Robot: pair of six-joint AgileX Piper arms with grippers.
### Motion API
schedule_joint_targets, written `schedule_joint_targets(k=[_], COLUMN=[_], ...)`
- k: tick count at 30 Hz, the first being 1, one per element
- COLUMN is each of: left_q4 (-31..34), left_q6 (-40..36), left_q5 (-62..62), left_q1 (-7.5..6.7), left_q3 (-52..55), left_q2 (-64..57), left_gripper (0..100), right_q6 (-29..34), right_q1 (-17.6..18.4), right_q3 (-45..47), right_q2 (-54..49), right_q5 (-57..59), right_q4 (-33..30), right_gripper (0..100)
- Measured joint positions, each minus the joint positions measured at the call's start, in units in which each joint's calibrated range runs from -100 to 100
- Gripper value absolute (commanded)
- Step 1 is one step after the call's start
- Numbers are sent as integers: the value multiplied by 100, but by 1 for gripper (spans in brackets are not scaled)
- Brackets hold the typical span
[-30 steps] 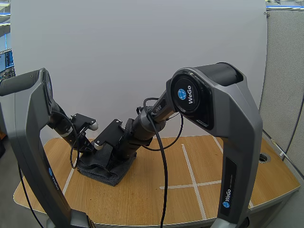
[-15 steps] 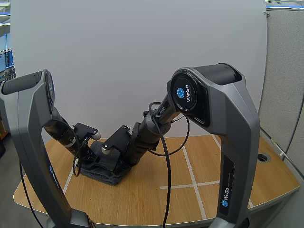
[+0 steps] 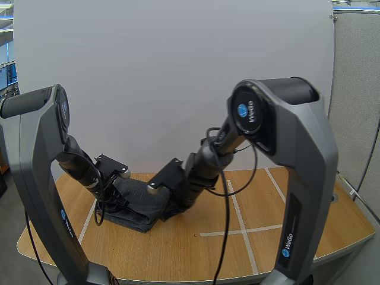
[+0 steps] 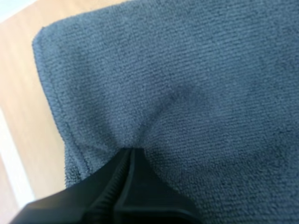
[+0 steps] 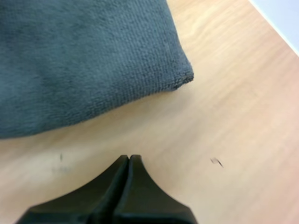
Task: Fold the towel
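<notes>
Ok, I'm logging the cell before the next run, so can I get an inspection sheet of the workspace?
Surface: wooden table, marked with white tape lines.
Job's things: dark grey towel, lying in layers on the table's left part.
Clutter: nothing seen.
Grippers: left pincer shut, tips pinching a pucker in the towel; right pincer shut on nothing, over bare wood beside a towel corner.
Cables: nothing seen lying on the table.
Surroundings: white panel behind the table.

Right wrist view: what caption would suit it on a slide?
Right hand, shut and empty, over wooden table, beside a corner of the grey towel.
</notes>
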Motion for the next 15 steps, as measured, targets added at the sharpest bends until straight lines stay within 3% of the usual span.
schedule_joint_targets(k=[5,11,15], left_q4=[-41,54,358], left_q6=[-68,-436,-788], left_q5=[84,1392,2291], left_q1=[-277,-639,-768], left_q3=[38,228,315], left_q2=[-110,-498,-745], left_gripper=[0,0,0], right_q6=[-84,-103,-103], right_q1=[-194,-597,-776], right_q3=[150,150,150], right_q2=[-747,-1533,-1900], right_q5=[250,846,1329], right_q4=[-12,-23,-23], right_gripper=[0,0,0])
